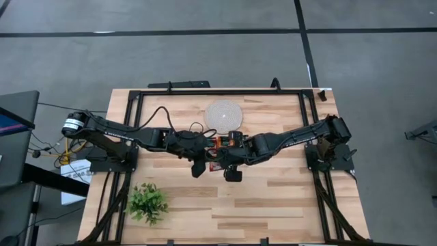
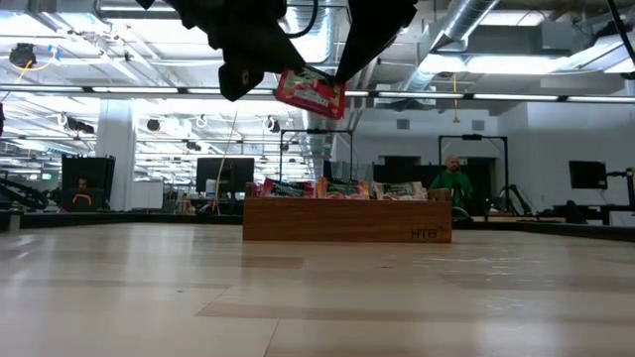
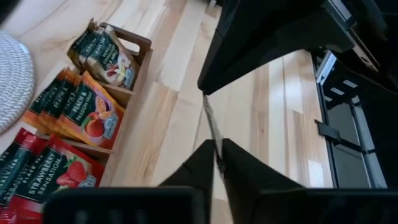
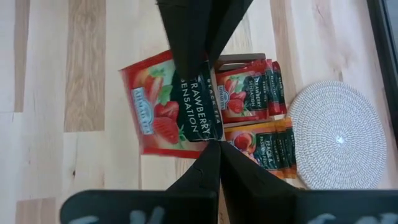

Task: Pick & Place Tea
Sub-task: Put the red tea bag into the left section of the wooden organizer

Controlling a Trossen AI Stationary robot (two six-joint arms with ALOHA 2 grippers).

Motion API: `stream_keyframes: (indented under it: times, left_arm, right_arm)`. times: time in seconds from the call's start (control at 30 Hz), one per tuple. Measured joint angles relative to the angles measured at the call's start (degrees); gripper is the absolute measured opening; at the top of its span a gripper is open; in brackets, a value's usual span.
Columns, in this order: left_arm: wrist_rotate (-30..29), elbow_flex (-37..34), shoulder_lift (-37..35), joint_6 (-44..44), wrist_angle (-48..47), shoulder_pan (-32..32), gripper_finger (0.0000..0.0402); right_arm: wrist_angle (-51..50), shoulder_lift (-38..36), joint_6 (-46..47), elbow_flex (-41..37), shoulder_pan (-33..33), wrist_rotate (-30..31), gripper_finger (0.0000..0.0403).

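Red strawberry tea sachet [image 4: 163, 102] hangs in the air above the bench [image 1: 273, 198], pinched at opposite edges by both end effectors. Left end effector [image 3: 217, 158] is closed on its thin edge; right end effector [image 4: 211, 140] is clamped fully shut on the other. Nearby, the wooden tray [image 2: 347, 220] holds more sachets [image 3: 84, 112], beside the round woven mat [image 1: 224, 114].

Two matte black jointed arms [image 1: 130, 133] carry looping black cables.
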Motion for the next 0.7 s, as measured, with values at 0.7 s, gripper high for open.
stream_keyframes:
  times: [0.7]
  left_arm:
    - [-12.51, -0.11, -0.09, 1.26, -6.78, 0.11, 0.0000]
  right_arm:
    - [-6.83, -1.13, -0.30, -0.05, 0.04, 0.12, 0.0051]
